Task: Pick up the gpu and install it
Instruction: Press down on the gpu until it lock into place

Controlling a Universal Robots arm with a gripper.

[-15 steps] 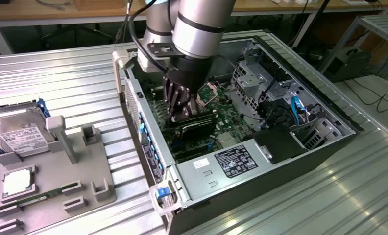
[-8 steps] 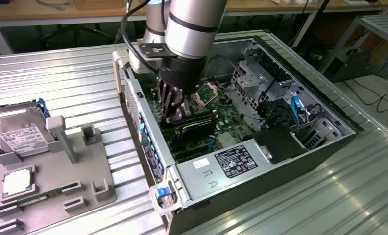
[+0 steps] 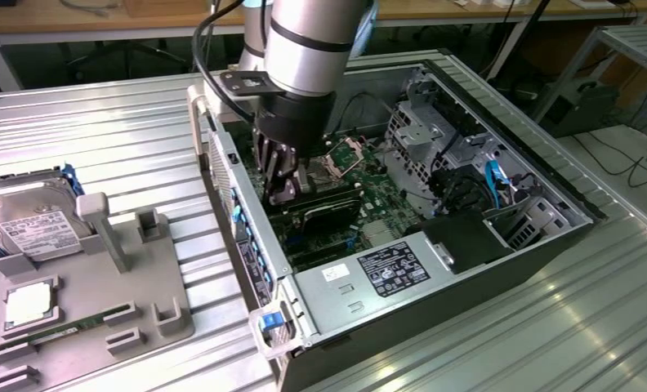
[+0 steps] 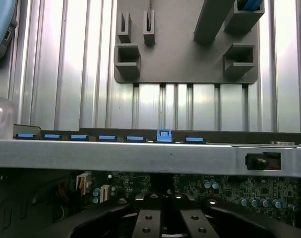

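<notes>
Inside open case (image 3: 542,192), gpu (image 3: 321,208), jaws closed

No text, brand or number could be read. A white label (image 3: 37,232) lay on the hard drive (image 3: 29,229), its print too small to make out. A black label (image 3: 394,270) with fine white print, and a small white sticker (image 3: 336,273) beside it, sat on the power supply (image 3: 362,286) of the case (image 3: 519,163); neither could be read. A white sticker (image 3: 27,304) sat on a part in the grey holder (image 3: 138,286), blank as far as could be told.
</notes>
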